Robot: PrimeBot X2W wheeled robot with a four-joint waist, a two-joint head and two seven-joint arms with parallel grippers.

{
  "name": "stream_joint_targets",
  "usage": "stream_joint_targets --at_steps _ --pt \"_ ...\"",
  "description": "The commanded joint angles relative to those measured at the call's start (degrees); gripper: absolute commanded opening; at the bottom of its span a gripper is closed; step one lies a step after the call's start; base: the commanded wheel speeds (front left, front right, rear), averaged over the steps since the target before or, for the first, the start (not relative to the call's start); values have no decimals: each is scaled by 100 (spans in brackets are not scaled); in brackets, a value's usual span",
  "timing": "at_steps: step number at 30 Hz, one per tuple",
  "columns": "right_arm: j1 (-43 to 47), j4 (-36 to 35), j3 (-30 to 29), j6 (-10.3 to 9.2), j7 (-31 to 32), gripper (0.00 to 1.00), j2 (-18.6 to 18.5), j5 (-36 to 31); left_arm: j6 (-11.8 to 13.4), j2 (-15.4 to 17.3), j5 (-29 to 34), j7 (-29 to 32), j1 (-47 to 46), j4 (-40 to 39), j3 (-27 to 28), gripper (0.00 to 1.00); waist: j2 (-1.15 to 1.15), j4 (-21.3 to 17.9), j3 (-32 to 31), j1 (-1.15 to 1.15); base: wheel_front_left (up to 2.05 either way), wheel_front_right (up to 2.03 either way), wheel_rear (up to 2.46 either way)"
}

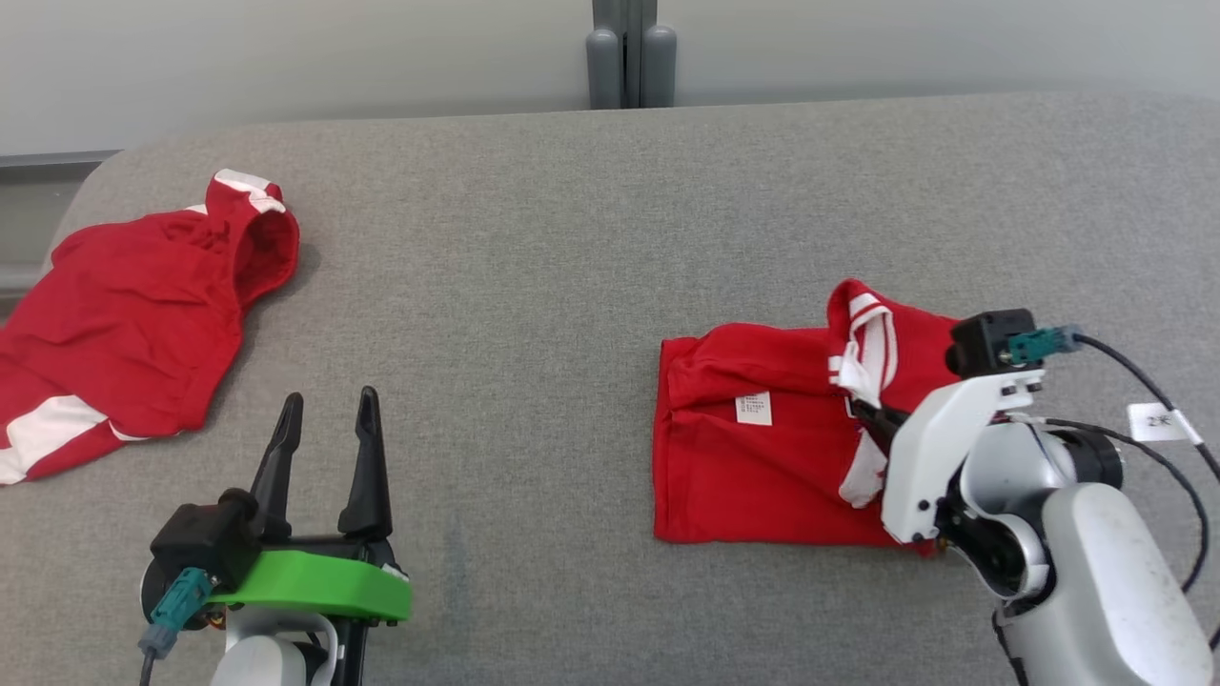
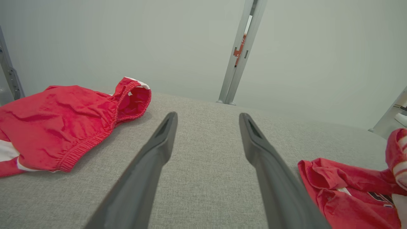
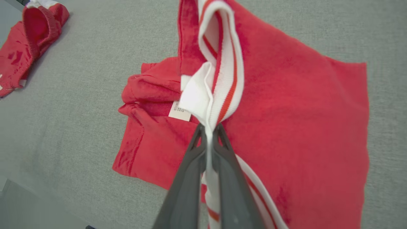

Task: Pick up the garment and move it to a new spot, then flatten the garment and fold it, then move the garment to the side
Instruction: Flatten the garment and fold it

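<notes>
Right now this looks like the fold step. The garment lies on the right half of the counter, already squared into a rough rectangle. Its left edge is doubled and bunched, and the white label faces up.

The right end effector is pressed together on the white-and-red striped band, pinching it with the band raised off the red cloth below. The rest of the fabric rests on the counter. The left end effector is spread wide and holds nothing. It sits well above bare counter at lower left, well apart from the garment.

Next move, my read: carry the pinched band across and lay it flat so the trim doesn't stand up, then release. Only one point is held, so a sideways pull will likely drag or undo the fold. Lift little and move slowly. The left arm is free and could pin the bunched edge.

Around: a second red garment with white panels lies crumpled at the far left of the counter, well apart. It doesn't block the fold, but it takes up that side as a drop spot and is easy to mistake for the target. A grey post stands behind the far edge, probably clear of the working path.
</notes>
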Motion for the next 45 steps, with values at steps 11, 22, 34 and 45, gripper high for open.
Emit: stream_joint_targets --at_steps 11,22,34,45 --pt "-898 1650 668 3 -616 0 245 294 -19 13 -89 -17 -21 42 -127 100 0 419 4 0 0 0 0" --pt "-1611 3105 989 3 -1240 100 249 927 -17 12 -262 -16 -161 58 -292 100 0 711 132 0 0 0 0" --pt "-2152 3301 2309 4 -2336 100 248 2795 -17 12 -314 -17 -154 68 -258 100 0 733 174 0 0 0 0" --pt "-2161 3912 2490 3 -2892 100 243 2540 -17 12 -158 -16 -9 -14 -72 100 0 185 22 0 0 0 0"
